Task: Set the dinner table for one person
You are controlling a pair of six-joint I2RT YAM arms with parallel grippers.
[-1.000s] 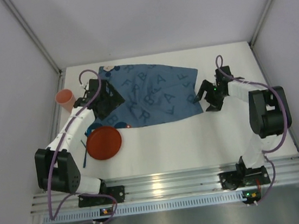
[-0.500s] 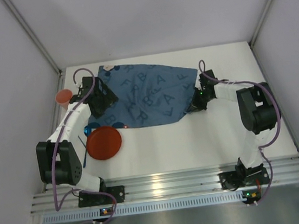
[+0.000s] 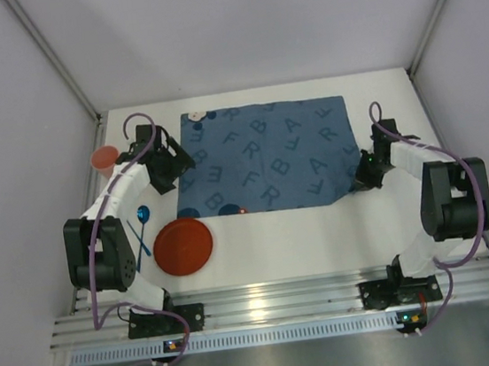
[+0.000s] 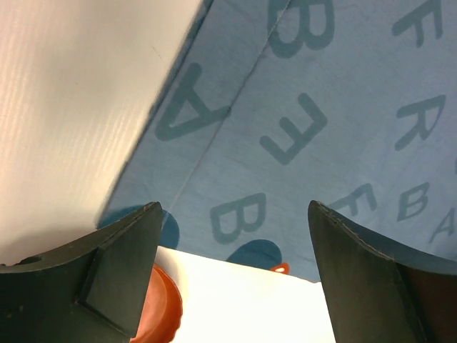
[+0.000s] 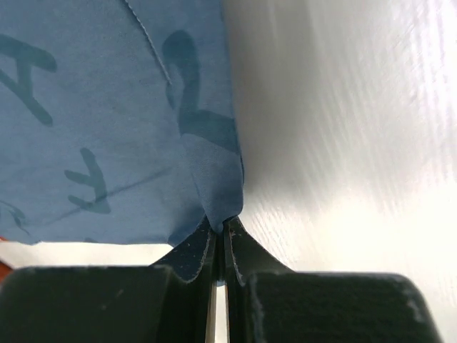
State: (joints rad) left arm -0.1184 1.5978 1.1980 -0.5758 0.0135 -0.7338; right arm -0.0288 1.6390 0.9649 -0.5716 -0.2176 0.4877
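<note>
Near-left on the dinner table (image 3: 322, 236): orange plate (image 3: 184, 247) and blue spoon (image 3: 142, 214), both off the mat. Step in hand looks like spreading the lettered blue mat (image 3: 268, 153), which lies flat across the table's far middle. The right gripper (image 5: 220, 229) is pinched on its near-right corner. The left gripper (image 4: 234, 211) hangs over the mat's left edge, jaws wide apart and holding nothing. Orange cup (image 3: 104, 161) is far left. Next, I'd say: release the corner, lift clear, fetch the plate.

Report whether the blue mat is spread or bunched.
Spread out: the mat lies as a full rectangle on the table, one corner pinched by the right gripper.
</note>
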